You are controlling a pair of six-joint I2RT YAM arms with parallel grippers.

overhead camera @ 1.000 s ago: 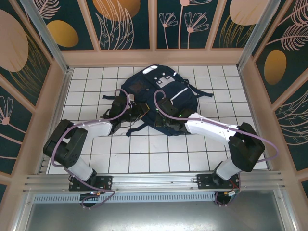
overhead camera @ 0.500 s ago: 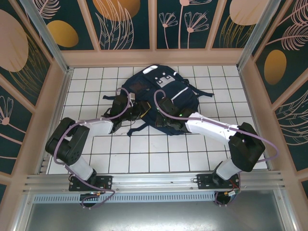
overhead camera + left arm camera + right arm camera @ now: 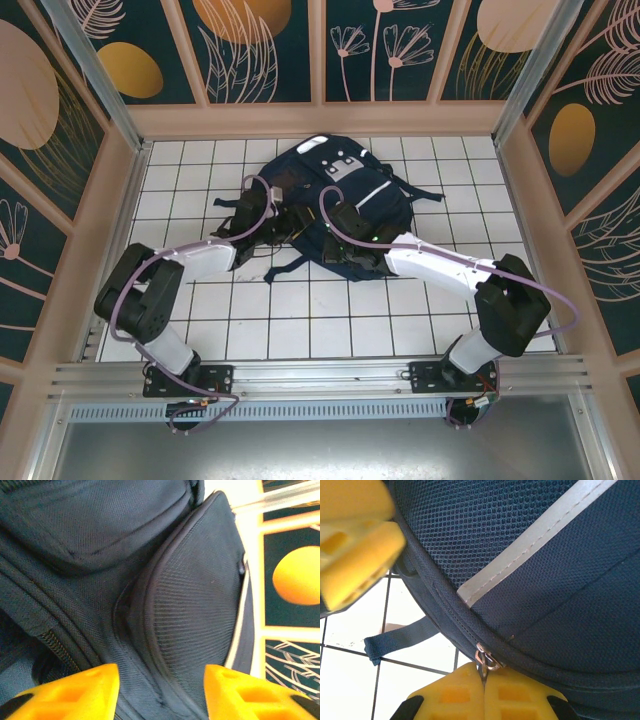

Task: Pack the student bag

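Note:
The student bag (image 3: pixel 335 195), a navy backpack with white reflective stripes, lies flat at the back middle of the tiled floor. My left gripper (image 3: pixel 265 215) is at its left side. In the left wrist view this gripper (image 3: pixel 161 695) stands open, its yellow fingers (image 3: pixel 75 692) apart over the bag's dark mesh side pocket (image 3: pixel 195 595), with nothing gripped. My right gripper (image 3: pixel 343 240) is at the bag's near edge. In the right wrist view this gripper (image 3: pixel 484 682) is shut on the metal zipper pull (image 3: pixel 485 659), just below a reflective stripe (image 3: pixel 530 540).
A loose black strap (image 3: pixel 400 640) trails from the bag onto the white tiles (image 3: pixel 300 320). A yellow finger (image 3: pixel 355 545) of the left gripper hangs close by at the upper left of the right wrist view. Wooden walls (image 3: pixel 320 120) enclose the floor.
My left gripper has shifted farther back along the bag's left side and its jaws have spread a little. The right arm and the bag have stayed put.

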